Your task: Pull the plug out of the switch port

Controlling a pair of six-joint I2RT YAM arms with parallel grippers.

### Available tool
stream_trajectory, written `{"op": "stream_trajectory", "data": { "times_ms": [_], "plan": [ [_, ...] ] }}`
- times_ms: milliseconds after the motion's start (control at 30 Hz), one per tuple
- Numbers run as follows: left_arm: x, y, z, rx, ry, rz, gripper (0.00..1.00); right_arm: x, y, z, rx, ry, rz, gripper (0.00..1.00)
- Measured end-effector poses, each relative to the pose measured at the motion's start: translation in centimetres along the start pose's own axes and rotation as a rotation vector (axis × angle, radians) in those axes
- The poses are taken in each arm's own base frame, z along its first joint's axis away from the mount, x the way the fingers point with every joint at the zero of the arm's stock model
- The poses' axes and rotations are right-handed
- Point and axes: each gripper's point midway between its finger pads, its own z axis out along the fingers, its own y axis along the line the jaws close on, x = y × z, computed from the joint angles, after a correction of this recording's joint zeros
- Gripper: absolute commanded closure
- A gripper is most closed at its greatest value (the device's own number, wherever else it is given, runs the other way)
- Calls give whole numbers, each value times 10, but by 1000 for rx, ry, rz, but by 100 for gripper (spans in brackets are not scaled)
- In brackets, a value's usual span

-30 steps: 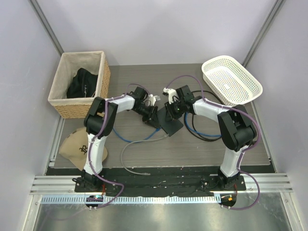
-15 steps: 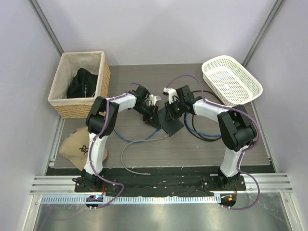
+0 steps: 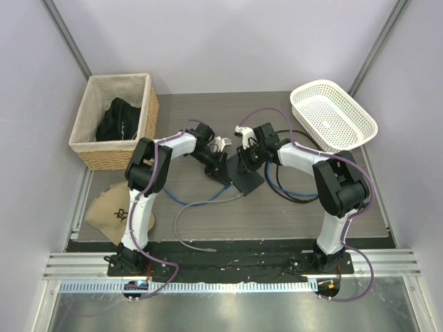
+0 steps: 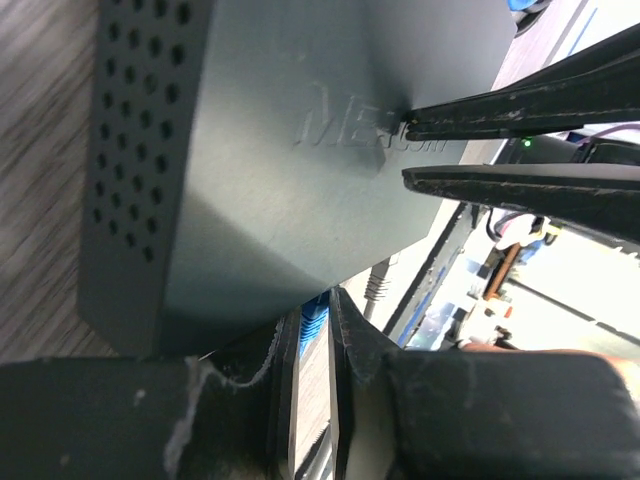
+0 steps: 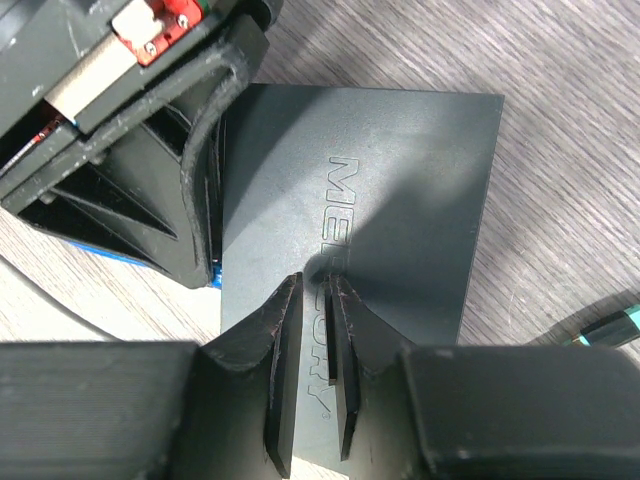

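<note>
The switch [image 5: 400, 170] lies flat in the middle of the bench [image 3: 291, 214]. Its port edge faces our left arm and is hidden from view. Our left jaws are pinched almost shut on the blue plug [image 4: 312, 316] at that edge. Our right jaws, nearly together and holding nothing, rest their tips on the lid. We should press down firmly there and draw the plug straight out along its own line, without twisting, or the box may slide.

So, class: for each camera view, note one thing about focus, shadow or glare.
Top external: evenly lit and sharp, glare on the metal rail at the bottom. Left wrist: the left gripper and blue plug are blurred, background blown out. Right wrist: the right gripper is soft; shadow crosses the switch.
</note>
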Motion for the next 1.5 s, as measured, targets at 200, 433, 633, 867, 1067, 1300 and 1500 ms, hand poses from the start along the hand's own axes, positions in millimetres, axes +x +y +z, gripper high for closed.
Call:
{"op": "stream_trajectory", "data": {
  "times_ms": [200, 433, 633, 867, 1067, 1300, 1500],
  "plan": [
    [5, 3, -1, 24, 4, -39, 100, 0, 0, 0, -1, -4, -2, 76],
    [15, 9, -11, 1, 7, -18, 100, -1, 0, 1, -1, -7, -3, 76],
    [1, 17, -31, -141, -56, 90, 100, -1, 0, 1, -1, -9, -8, 76],
    [-115, -24, -92, -278, -329, 328, 100, -3, -4, -2, 21, -19, -30, 75],
    [-187, -35, -113, -329, -497, 435, 39, -1, -5, -6, 39, -17, -56, 71],
    [-152, 0, -103, -389, -427, 268, 33, 1, -3, -10, 27, 4, -110, 61],
    [-104, -43, -167, -446, -552, 182, 21, -41, 11, -5, -15, -19, -274, 55]
  ]
}}
